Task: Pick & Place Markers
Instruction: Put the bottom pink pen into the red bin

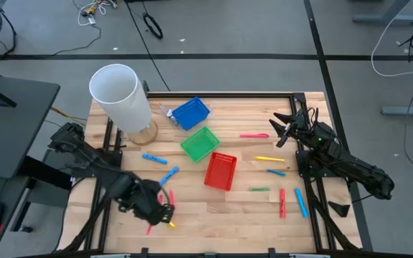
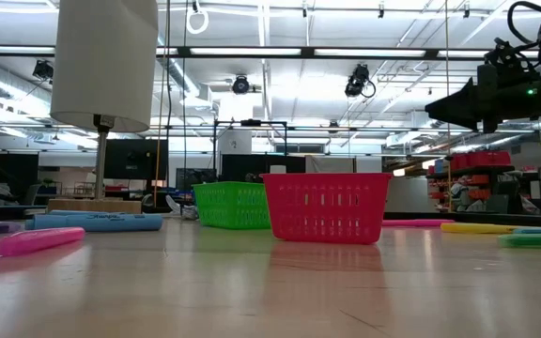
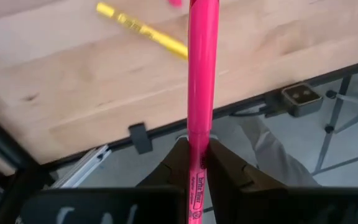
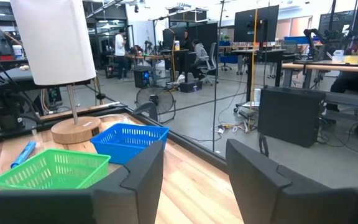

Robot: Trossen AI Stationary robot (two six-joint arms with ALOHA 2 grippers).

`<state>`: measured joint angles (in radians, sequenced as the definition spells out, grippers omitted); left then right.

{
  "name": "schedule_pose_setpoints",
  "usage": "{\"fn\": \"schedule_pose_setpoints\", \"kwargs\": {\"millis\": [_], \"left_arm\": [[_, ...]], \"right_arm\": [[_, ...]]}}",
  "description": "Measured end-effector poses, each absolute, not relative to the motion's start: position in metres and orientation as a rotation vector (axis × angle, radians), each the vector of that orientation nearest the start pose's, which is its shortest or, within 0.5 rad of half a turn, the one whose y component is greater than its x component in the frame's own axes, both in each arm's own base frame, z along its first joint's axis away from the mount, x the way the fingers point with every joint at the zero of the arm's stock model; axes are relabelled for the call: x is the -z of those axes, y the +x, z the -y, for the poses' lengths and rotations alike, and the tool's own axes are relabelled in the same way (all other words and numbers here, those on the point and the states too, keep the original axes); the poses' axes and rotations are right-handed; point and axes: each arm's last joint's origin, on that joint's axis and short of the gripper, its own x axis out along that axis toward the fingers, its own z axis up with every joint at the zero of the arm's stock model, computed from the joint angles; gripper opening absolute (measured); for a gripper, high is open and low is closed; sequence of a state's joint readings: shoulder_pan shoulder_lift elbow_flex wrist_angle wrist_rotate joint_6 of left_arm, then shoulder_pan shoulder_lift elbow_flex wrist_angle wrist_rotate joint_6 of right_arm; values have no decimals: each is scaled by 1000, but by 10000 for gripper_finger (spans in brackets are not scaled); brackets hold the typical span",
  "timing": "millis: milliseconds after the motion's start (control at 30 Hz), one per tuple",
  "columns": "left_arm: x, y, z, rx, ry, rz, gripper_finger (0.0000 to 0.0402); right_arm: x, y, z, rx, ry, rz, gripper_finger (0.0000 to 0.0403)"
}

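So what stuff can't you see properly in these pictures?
- High view: the left claw covers most of the pink marker it grips.
- Low view: the red basket hides the right end of the green basket's side and whatever lies behind it.
- Left wrist view: the marker's far tip is cut off by the picture edge.
- High view: the print on the markers is too small to read.

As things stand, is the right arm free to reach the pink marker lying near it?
Probably yes: the right gripper is open and empty, the pink marker lies alone on bare wood beside it, nothing between.
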<state>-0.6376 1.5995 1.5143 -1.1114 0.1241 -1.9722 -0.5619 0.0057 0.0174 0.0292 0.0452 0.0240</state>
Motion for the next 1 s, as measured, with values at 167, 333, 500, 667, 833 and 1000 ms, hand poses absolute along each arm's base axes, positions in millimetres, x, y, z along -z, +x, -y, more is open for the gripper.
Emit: {"fn": "schedule_pose_setpoints", "kwargs": {"millis": [167, 333, 500, 667, 833, 1000], "left_arm": [[-310, 270, 173, -664, -1336, -1305, 34], [-302, 293, 154, -654, -1348, -1265, 34], [-294, 315, 135, -645, -1354, -1234, 34], [-297, 338, 115, -641, -1348, -1195, 34], [-298, 359, 95, -651, -1337, -1163, 34], [-297, 380, 75, -662, -1316, -1149, 34]], "right_arm": [[-172, 81, 53, 607, 13, 47, 176], [-172, 81, 53, 607, 13, 48, 176], [-172, 81, 53, 607, 13, 48, 176], [-172, 81, 53, 606, 13, 48, 176], [-172, 81, 53, 606, 13, 47, 176], [-172, 81, 53, 607, 13, 48, 176]]}}
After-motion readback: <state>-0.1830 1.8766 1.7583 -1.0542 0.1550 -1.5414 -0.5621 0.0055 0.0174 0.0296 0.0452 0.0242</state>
